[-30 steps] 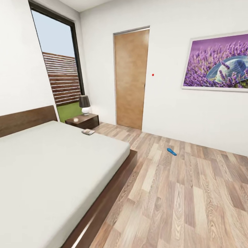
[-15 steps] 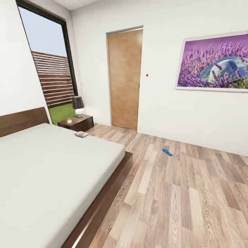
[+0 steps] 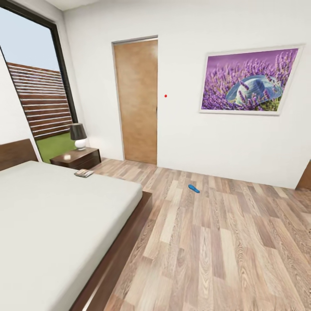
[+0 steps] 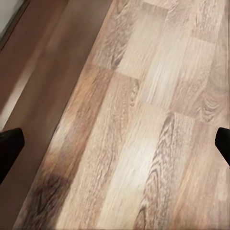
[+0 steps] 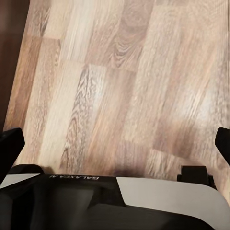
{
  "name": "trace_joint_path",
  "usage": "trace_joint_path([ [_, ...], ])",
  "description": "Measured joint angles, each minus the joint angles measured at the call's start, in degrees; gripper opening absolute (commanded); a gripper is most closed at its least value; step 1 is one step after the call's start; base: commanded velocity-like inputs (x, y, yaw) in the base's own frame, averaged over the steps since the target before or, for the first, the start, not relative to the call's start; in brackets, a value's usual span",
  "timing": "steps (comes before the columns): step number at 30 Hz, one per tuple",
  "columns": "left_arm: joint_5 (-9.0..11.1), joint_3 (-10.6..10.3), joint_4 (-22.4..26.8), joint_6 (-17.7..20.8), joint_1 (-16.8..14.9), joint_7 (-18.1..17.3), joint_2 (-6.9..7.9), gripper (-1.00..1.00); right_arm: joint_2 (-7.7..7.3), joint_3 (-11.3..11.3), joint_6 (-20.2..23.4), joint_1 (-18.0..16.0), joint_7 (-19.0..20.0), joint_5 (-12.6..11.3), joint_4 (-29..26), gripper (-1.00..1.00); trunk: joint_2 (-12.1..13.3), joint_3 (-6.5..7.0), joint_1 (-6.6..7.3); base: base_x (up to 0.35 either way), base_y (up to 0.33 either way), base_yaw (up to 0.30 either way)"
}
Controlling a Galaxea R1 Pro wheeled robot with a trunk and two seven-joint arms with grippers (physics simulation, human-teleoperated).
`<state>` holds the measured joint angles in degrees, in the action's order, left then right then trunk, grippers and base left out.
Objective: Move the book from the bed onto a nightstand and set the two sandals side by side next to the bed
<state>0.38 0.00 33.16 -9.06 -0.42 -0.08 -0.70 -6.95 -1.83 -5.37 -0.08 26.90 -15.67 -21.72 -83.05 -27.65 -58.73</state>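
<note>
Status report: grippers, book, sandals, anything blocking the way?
Both grippers open, empty, over plank floor. Book on the bed corner by the nightstand. One sandal on open floor. Nothing in the way.

Bed cut off at left and bottom edges. Book too small to read cover. Small pale object on nightstand unidentifiable. Window cropped.

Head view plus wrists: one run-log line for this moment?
phase: in transit, bedroom | book: on bed corner by nightstand | sandal: one on floor | left gripper: open, empty | right gripper: open, empty
</note>
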Motion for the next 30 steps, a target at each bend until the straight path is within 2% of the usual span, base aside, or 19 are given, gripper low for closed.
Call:
trace_joint_path([
  [10,0.0,0.0,0.0,0.0,0.0,0.0,0.0,1.0,0.0,0.0,0.0,0.0,0.0,0.0,0.0,1.0,0.0,0.4,0.01,0.149,0.0,-0.235],
  [30,0.0,0.0,0.0,0.0,0.0,0.0,0.0,1.0,0.0,0.0,0.0,0.0,-0.1,0.0,0.0,1.0,0.0,1.2,0.0,0.014,0.0,-0.204],
])
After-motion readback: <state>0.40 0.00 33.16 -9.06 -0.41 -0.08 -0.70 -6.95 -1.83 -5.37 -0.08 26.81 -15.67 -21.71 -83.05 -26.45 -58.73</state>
